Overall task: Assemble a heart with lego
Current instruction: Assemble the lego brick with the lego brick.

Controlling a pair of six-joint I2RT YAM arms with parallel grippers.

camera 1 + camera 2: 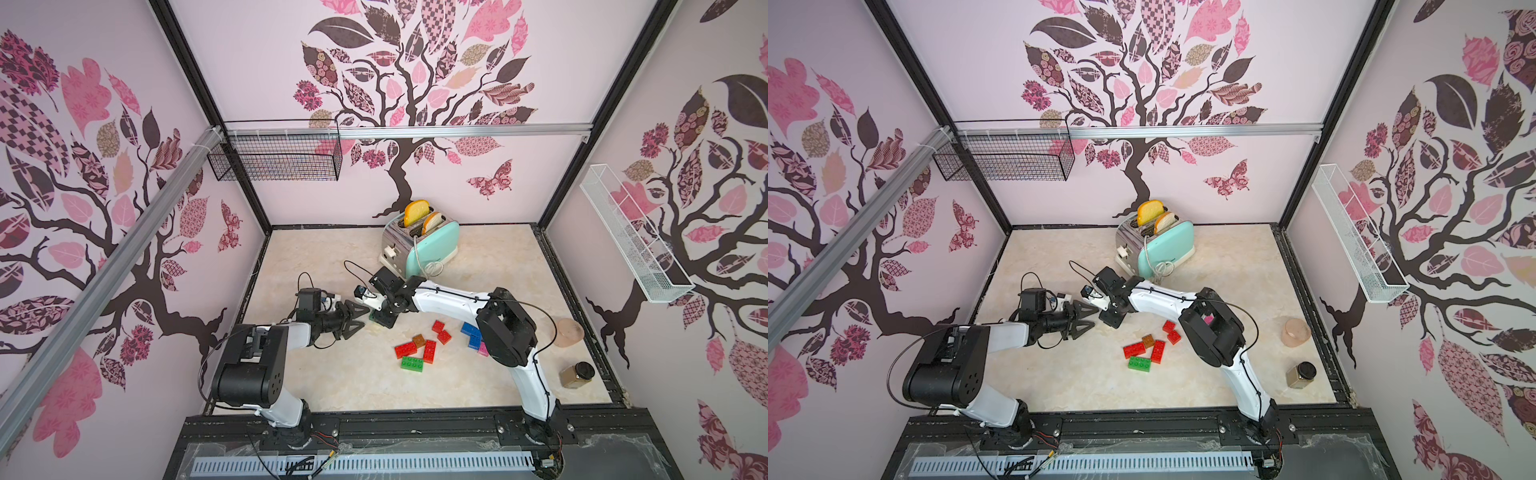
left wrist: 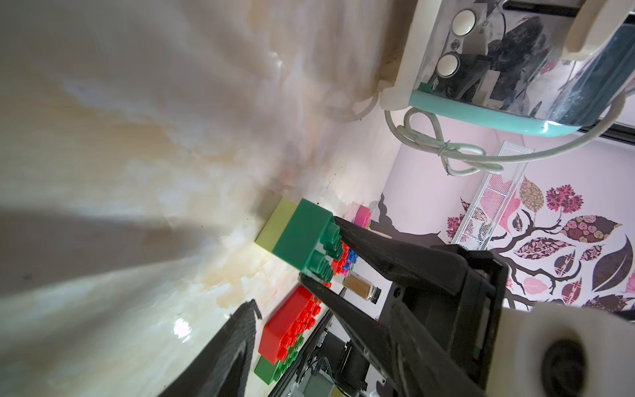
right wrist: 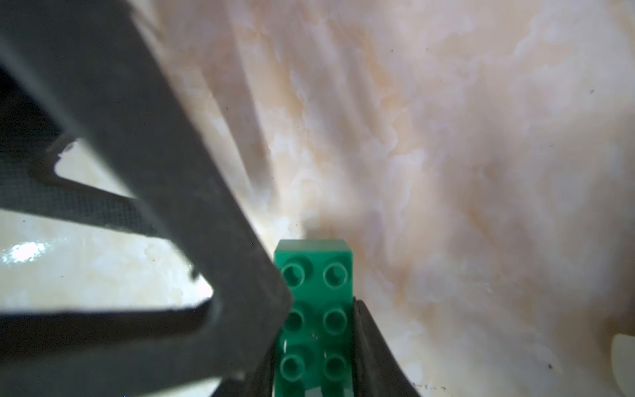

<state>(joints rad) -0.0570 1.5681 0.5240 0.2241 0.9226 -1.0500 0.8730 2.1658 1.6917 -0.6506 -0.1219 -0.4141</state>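
My right gripper (image 3: 318, 326) points down at the table and is shut on a green lego brick (image 3: 314, 261) along its long sides. That green brick (image 2: 302, 233) sits on a lime brick (image 2: 275, 223) that rests on the table. In both top views the pair is almost hidden under the right gripper (image 1: 380, 318). My left gripper (image 1: 356, 320) lies just to its left, open and holding nothing, one finger (image 2: 240, 337) low over the table. Loose lego lies to the right: red bricks (image 1: 405, 350) (image 1: 440, 330), a green one (image 1: 412, 364), a brown one (image 1: 418, 340), blue (image 1: 471, 332), pink (image 1: 483, 348).
A mint toaster (image 1: 419, 245) with two toast slices stands at the back, its cord looped in front. A pink cup (image 1: 570, 332) and a spice jar (image 1: 577, 375) stand at the right. A black wire basket (image 1: 276, 160) and a white wire shelf (image 1: 636, 245) hang on the walls.
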